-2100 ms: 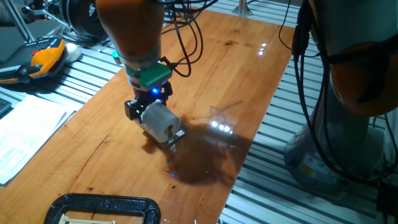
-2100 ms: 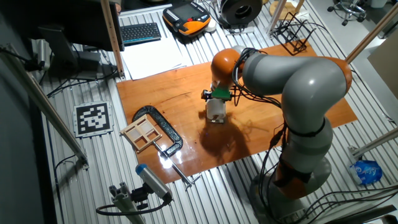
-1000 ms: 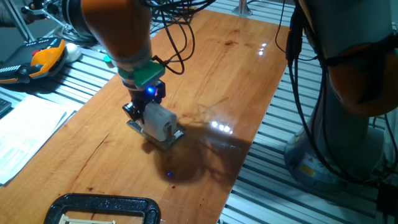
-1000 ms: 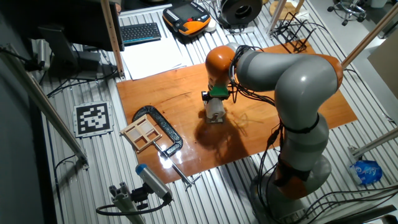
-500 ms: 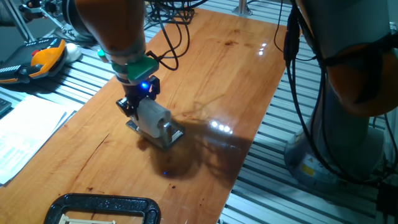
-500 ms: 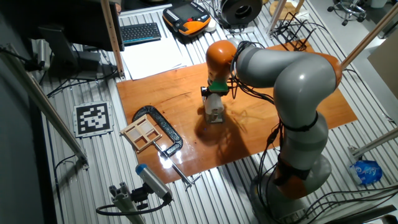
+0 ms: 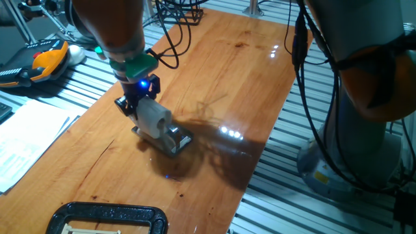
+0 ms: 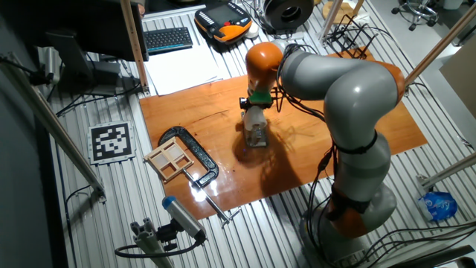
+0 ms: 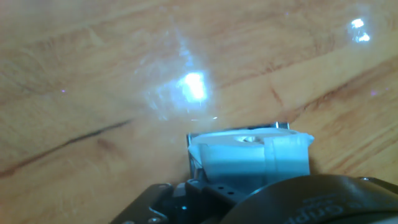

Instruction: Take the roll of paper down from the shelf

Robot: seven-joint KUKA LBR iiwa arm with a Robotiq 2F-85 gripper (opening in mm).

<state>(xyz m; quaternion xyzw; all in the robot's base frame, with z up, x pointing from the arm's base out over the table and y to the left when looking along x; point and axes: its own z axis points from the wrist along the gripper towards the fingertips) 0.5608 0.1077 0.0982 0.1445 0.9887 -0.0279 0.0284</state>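
Roll of paper (image 7: 153,116) lies above glossy wooden table (image 7: 221,71).

A glossy wooden board (image 7: 221,78) with bright light glints lies on a slatted metal table (image 8: 119,193), with a keyboard (image 8: 166,38) and white paper (image 8: 178,71) at the far side, a black clamp (image 8: 195,158) near its left edge, and a tag (image 8: 111,141) further left.
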